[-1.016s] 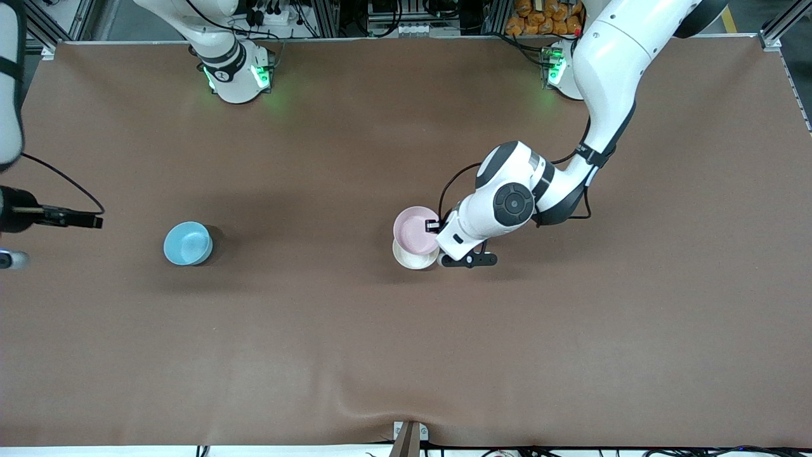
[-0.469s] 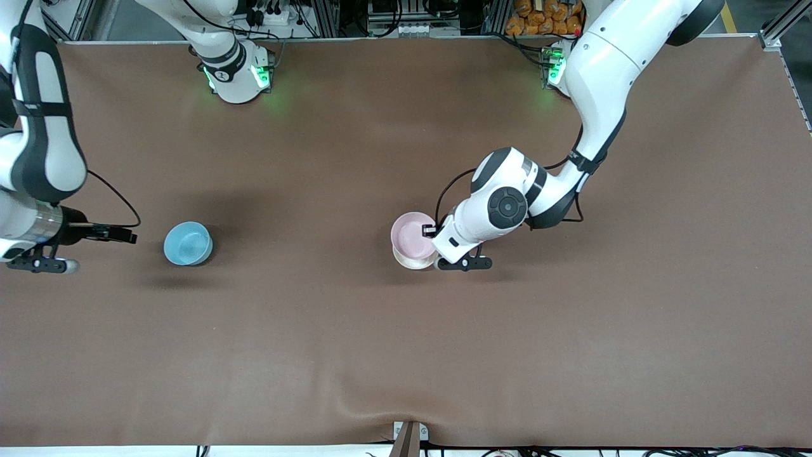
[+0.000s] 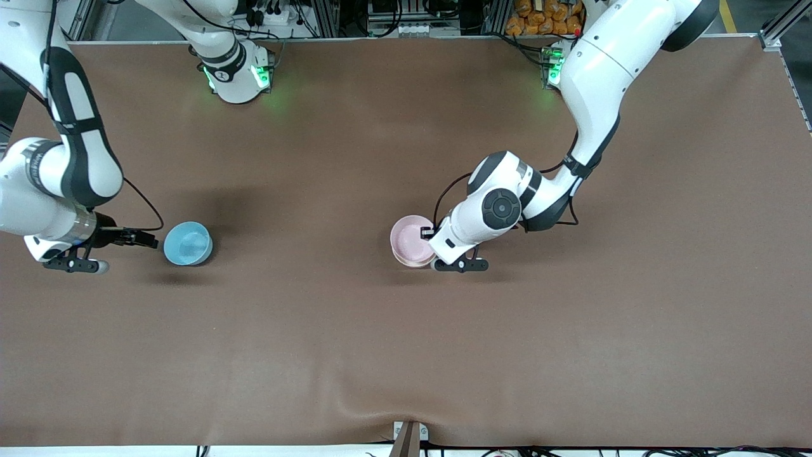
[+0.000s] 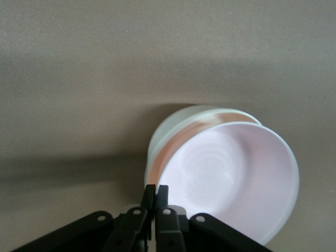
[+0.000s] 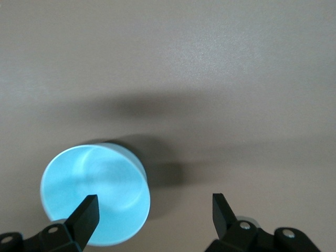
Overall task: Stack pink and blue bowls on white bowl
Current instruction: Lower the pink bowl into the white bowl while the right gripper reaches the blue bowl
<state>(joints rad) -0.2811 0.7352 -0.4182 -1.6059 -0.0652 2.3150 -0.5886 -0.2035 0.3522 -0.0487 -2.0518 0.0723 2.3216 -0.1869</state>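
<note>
Since a second ago: pink bowl (image 3: 412,240) has dropped from a spot offset over the white bowl (image 3: 410,262) to sit nearly square on it; right arm has swung in from the table's edge toward the blue bowl (image 3: 188,243).
Left gripper (image 3: 429,232): fingers pinched together on the pink bowl's rim, on the side toward the left arm's end of the table; in the left wrist view the two fingertips (image 4: 156,193) meet on that rim, the bowl (image 4: 231,178) reaching away from them.
Pink bowl: lies in the white bowl, slightly tilted, so a crescent of the white rim (image 4: 181,123) shows past it.
White bowl: on the brown table (image 3: 406,355), near the middle, only a thin edge seen under the pink one.
Right gripper (image 3: 149,240): fingers spread wide, holding nothing, just beside the blue bowl on its side toward the right arm's end of the table.
Blue bowl: upright on the table, well apart from the stacked pair; in the right wrist view it (image 5: 95,195) lies close by one fingertip (image 5: 87,210), not between the two.
</note>
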